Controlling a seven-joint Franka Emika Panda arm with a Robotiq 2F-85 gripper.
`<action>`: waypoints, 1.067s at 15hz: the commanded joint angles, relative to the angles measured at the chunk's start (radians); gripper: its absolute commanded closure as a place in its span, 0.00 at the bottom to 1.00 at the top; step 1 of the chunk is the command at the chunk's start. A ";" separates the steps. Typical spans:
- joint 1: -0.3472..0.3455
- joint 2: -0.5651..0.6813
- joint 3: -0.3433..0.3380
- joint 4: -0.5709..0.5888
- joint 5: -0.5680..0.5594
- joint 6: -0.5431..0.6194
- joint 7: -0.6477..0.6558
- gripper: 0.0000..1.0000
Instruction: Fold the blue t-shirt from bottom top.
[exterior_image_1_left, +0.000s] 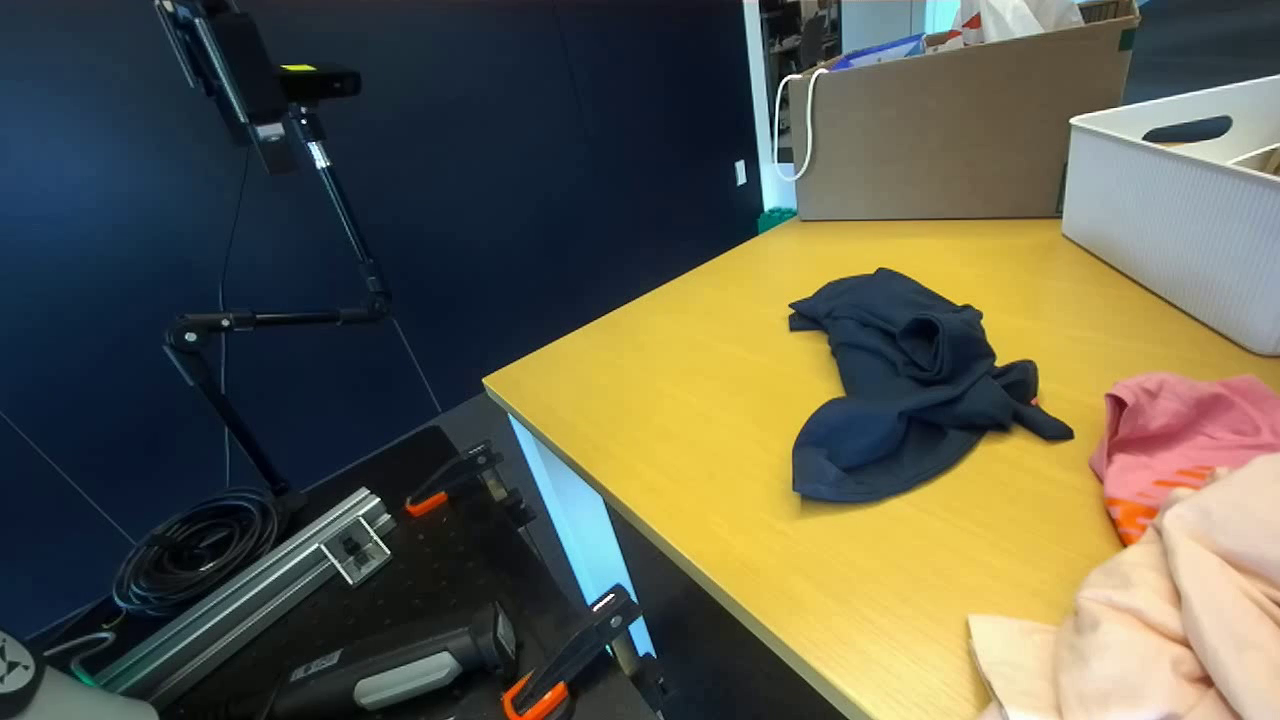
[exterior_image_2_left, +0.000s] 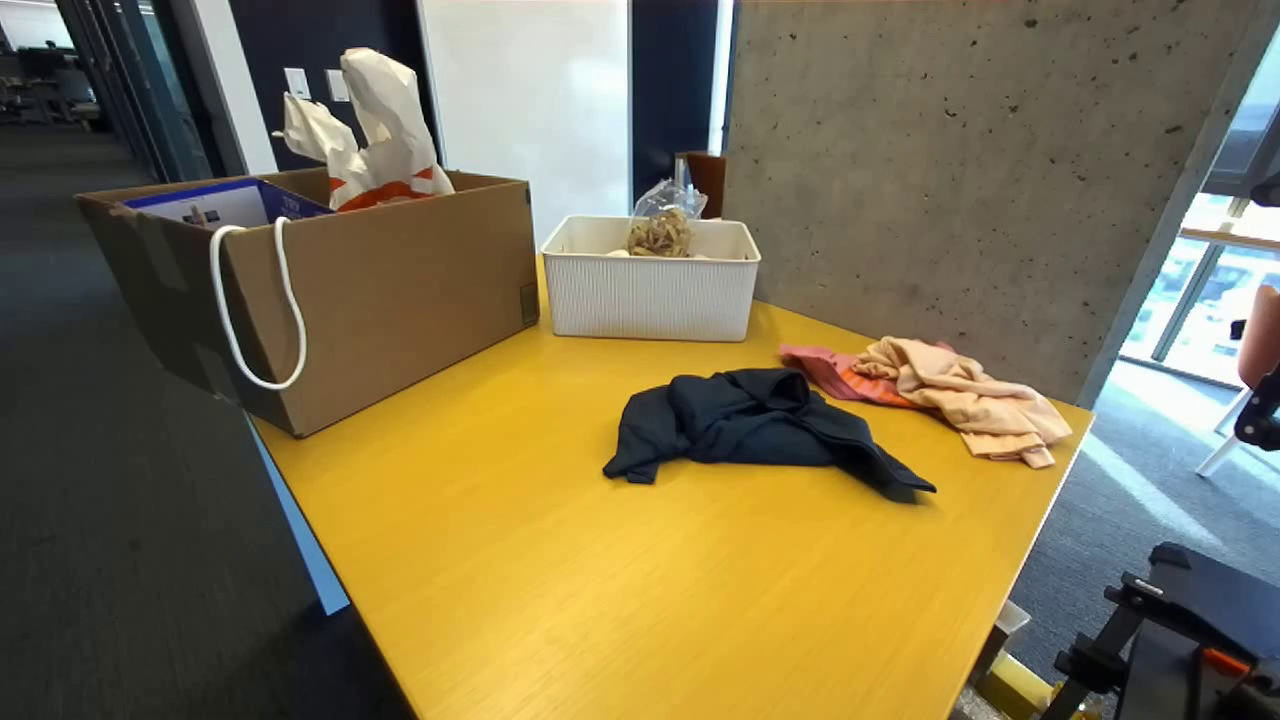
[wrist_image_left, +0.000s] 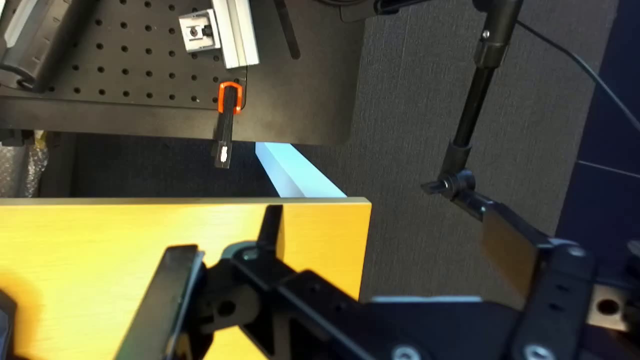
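1. The blue t-shirt (exterior_image_1_left: 905, 370) lies crumpled on the yellow table (exterior_image_2_left: 600, 570), right of centre in an exterior view; the fold looks not yet begun.
2. The gripper (wrist_image_left: 382, 245) has its fingers spread wide across the lower half of the wrist view and pinches nothing. It shows in one exterior view, at upper left.
3. The likeliest trouble is a wrong start: the shirt is bunched, and I cannot tell hem from collar.
4. Stacked creases could put several layers into one pinch, and the whole shirt would then drag instead of folding. I see nothing weighing down its far end, and the tabletop looks smooth.
5. Where the cloth lies flat, closing too high could miss it; too low could press the fingertips into the wood.
6. Pink cloth (exterior_image_1_left: 1180, 430) lies near the shirt's right-hand tip, partly under peach cloth (exterior_image_1_left: 1200, 600) at lower right. A wide sweep that way could snag both.
7. A cardboard box (exterior_image_2_left: 400, 310) stands on the table at left, with a white bin (exterior_image_2_left: 650, 295) at upper middle.
8. A concrete wall (exterior_image_2_left: 980, 180) rises behind; dark floor (wrist_image_left: 400, 125) and a black bench (wrist_image_left: 295, 110) with a clamp (wrist_image_left: 226, 125) show beyond the table's edge.
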 joint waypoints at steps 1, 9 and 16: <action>-0.072 0.111 -0.035 0.188 -0.039 -0.064 -0.009 0.00; -0.221 0.551 -0.102 0.550 -0.179 -0.061 -0.030 0.00; -0.318 0.909 -0.178 0.827 -0.319 -0.106 -0.143 0.00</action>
